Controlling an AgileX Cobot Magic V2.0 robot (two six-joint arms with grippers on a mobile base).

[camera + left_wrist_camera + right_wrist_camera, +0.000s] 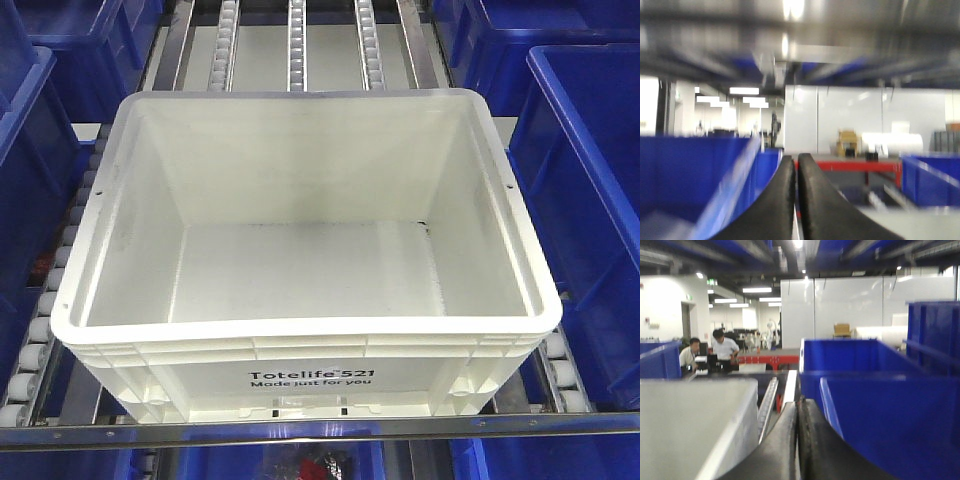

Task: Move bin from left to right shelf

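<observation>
The bin [300,270] fills the middle of the front view. It stands level on the shelf [296,45] of roller rails, and its printed wall at 6 o'clock sits just behind the steel crossbeam [300,430]. Dark blue totes flank it at 9 o'clock [30,150] and 3 o'clock [590,200].

Only the wrist views show the grippers. In the right wrist view the right gripper [797,407] sits at 6 o'clock with its fingers pressed together and nothing between them. The bin's pale wall [690,430] is just beside it at 8 o'clock, and a roller rail [767,405] runs between the two. A blue tote [890,415] is at 4 o'clock, and two people [722,347] sit far back at 10 o'clock.

The left wrist view is blurred. There the left gripper [796,160] is closed to a hairline slit and grips nothing. Blue totes lie at 8 o'clock [690,175] and 4 o'clock [930,180].
</observation>
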